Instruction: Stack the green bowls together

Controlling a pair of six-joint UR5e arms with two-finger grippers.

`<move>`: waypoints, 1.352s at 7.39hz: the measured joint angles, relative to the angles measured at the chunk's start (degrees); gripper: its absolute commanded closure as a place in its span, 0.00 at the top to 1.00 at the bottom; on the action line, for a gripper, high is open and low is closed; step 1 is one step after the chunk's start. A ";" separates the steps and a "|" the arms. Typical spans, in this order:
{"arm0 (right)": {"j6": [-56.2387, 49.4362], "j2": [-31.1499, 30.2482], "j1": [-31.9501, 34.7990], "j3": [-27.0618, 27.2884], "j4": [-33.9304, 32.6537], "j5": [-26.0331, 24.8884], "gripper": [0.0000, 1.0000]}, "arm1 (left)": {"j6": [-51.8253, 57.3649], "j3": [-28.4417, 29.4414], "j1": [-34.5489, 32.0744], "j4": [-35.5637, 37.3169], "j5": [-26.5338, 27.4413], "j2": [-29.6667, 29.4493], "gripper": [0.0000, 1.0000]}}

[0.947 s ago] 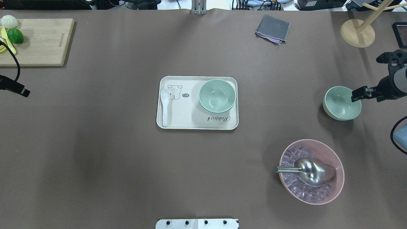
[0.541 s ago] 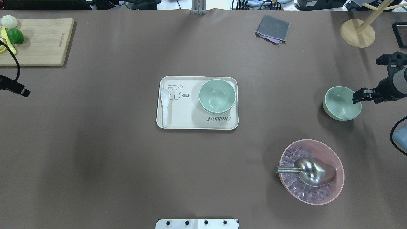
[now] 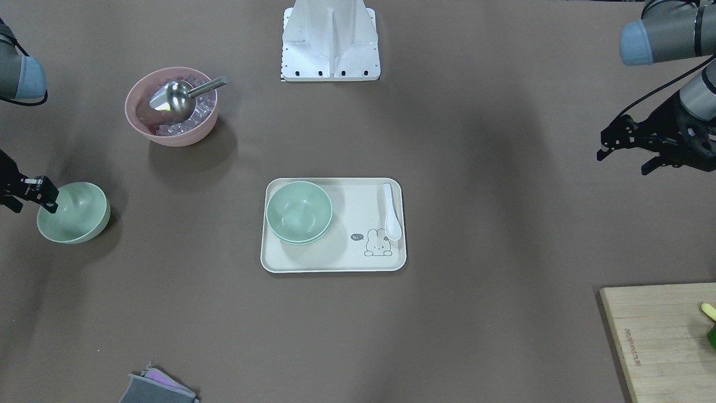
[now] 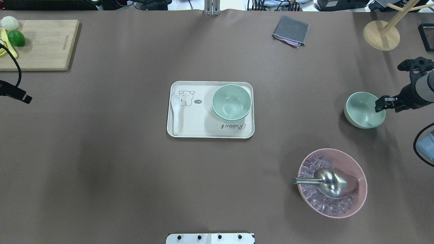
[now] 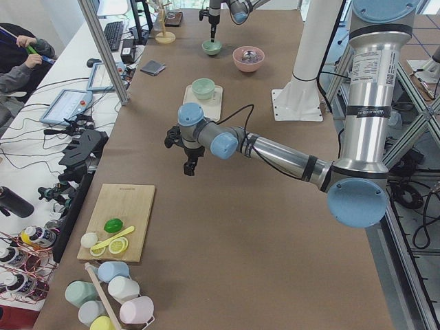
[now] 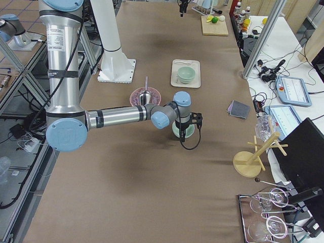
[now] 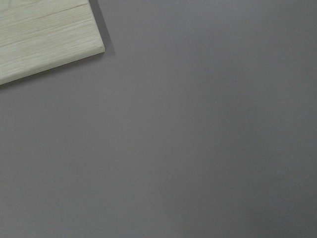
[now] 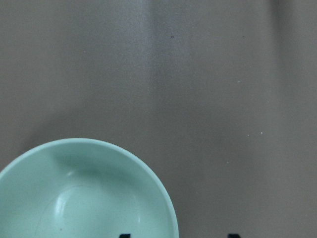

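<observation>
Two green bowls point(image 4: 231, 102) sit nested at one end of the cream tray point(image 4: 203, 133), mid-counter. The third green bowl point(image 4: 361, 113) stands alone on the counter point(image 4: 118, 162), well off to the robot's right and near the pink bowl point(image 4: 362, 189) of ice with its metal scoop point(image 4: 330, 182).

Your right hand point(image 4: 380, 103) is at that lone bowl's outer rim with its fingers spread. In the wrist view one tip seems to sit inside the wall and one outside, with nothing pinched yet. The left hand point(image 3: 622, 162) hangs spread and empty over bare counter, far from all three bowls.

Watch the rim pinch: a thin, smooth, sloping wall held at one side may tilt or slip as it lifts. If you close too high on it, the bowl could skid away instead. On the carry, steer clear of the pink bowl. Lower the bowl centred, or it may perch crooked on the pair or knock the white spoon point(image 4: 175, 113).
</observation>
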 measured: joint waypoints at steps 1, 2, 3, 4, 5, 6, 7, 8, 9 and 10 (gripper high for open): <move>0.00 0.50 -0.14 -0.58 0.00 0.04 0.61 | -0.02 0.01 0.00 0.00 0.00 0.00 0.99; 0.00 0.78 -0.27 -0.94 0.00 0.06 0.46 | -0.06 0.00 0.00 0.00 0.00 0.01 0.99; 0.00 0.89 -0.36 -1.11 0.00 0.09 0.06 | -0.10 -0.05 -0.01 0.00 0.00 0.01 0.99; 0.00 0.92 -0.39 -1.21 0.00 0.15 0.00 | -0.14 -0.09 -0.03 0.00 0.00 0.01 0.99; 0.00 0.95 -0.41 -1.20 0.00 0.21 0.00 | -0.15 -0.14 -0.04 0.00 -0.02 0.01 0.99; 0.00 0.98 -0.42 -1.10 0.00 0.26 0.00 | -0.12 -0.21 -0.10 0.06 -0.08 -0.01 0.99; 0.00 1.06 -0.42 -0.92 0.00 0.35 0.00 | -0.04 -0.23 -0.59 0.24 -0.15 -0.04 0.99; 0.02 1.21 -0.43 -0.70 0.00 0.60 0.00 | 0.16 -0.10 -1.70 0.41 -0.41 -0.12 0.99; 0.08 1.62 -0.42 -0.59 -0.02 1.10 0.00 | 1.22 0.44 -3.10 0.50 -0.79 -0.19 0.99; 0.51 2.41 -0.38 -0.59 -0.05 1.74 0.00 | 4.60 1.44 -5.48 1.40 -1.01 -0.11 0.99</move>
